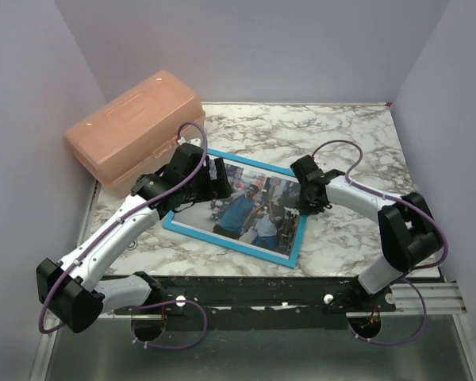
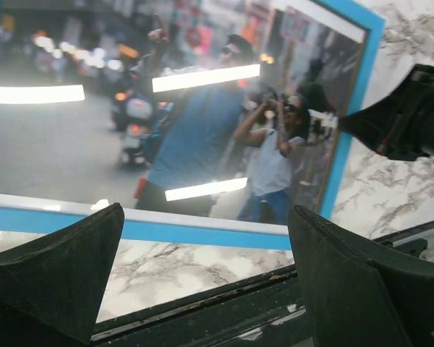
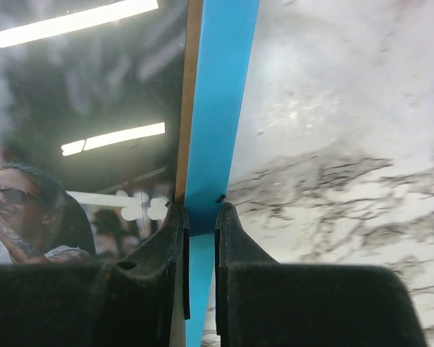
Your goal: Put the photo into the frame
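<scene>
Top external | photo (image 1: 246, 208) lies within frame (image 1: 222, 242) | left tool (image 2: 206, 213) wide | right tool (image 3: 201, 217) pinching frame edge

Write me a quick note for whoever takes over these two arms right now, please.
Left end effector: open, empty, over the photo.
Right end effector: shut on the right edge of the frame.
The frame lies flat on the table, blue face up, with the photo face up inside its border.
Done: the photo looks placed.
To do: probably check that it sits fully, then release.
</scene>
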`<state>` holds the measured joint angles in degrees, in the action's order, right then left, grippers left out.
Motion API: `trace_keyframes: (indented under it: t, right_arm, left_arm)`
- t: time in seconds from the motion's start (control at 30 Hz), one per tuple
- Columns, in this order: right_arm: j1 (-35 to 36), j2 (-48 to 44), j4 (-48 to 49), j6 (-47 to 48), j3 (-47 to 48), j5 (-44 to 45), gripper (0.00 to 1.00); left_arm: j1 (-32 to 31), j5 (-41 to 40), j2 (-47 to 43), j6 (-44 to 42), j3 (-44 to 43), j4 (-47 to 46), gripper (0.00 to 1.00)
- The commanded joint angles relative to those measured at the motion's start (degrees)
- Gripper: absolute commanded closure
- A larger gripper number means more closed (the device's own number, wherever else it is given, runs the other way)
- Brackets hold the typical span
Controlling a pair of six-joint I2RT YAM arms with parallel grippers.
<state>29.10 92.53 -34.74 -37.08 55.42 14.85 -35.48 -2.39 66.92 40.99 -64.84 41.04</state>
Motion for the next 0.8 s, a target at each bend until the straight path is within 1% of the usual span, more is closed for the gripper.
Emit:
trace_keyframes:
  t: [0.0,0.1,0.13,0.17,0.2,0.27,0.33,0.37,0.4,0.47,0.57,0.77]
  right_arm:
    - [-3.4,-2.7,-5.3,10.0,-0.4,6.9,0.98]
    - [-4.6,-3.8,-4.5,10.4,-0.3,6.4,0.94]
    - [-5.2,-4.1,-4.7,10.0,-0.1,5.7,0.91]
    - [-5.4,-4.3,-4.9,9.6,0.1,5.0,0.80]
    - [-5.6,-4.7,-5.1,9.1,0.1,4.2,0.65]
    - [-5.7,-5.7,-5.4,8.5,0.1,2.3,0.42]
    - [-5.8,-7.1,-5.3,7.9,-0.3,0.5,0.27]
    - [-5.9,-8.0,-5.4,7.4,-0.7,-0.6,0.22]
    - [-6.0,-8.7,-5.3,7.1,-0.9,-1.5,0.18]
    - [-6.1,-9.7,-5.3,6.2,-1.5,-3.9,0.14]
    - [-6.3,-10.7,-4.7,4.6,-3.2,-8.7,0.09]
    - [-7.8,-11.2,-0.8,2.1,-8.7,-20.1,0.05]
  left_arm:
    - [2.4,-0.5,1.6,-1.6,2.8,-0.1,0.02]
    - [4.0,-1.6,3.1,-2.0,4.9,0.2,0.02]
    - [4.4,-2.2,3.6,-2.1,5.5,0.3,0.01]
    - [5.0,-2.9,4.2,-2.1,6.1,0.6,0.02]
    - [5.6,-3.8,4.8,-2.1,6.6,1.2,0.02]
    - [6.9,-5.6,5.9,-2.2,7.7,2.1,0.01]
    - [7.9,-7.7,7.0,-2.3,8.7,2.9,0.02]
    - [8.3,-8.8,7.7,-2.5,9.2,3.3,0.01]
    - [8.4,-9.8,8.2,-2.9,9.4,3.7,0.02]
    - [9.0,-11.7,9.3,-3.5,10.0,4.4,0.01]
    - [10.5,-11.1,10.5,-4.5,11.4,3.7,0.02]
    - [14.2,-1.8,11.6,-6.1,15.3,-2.2,0.02]
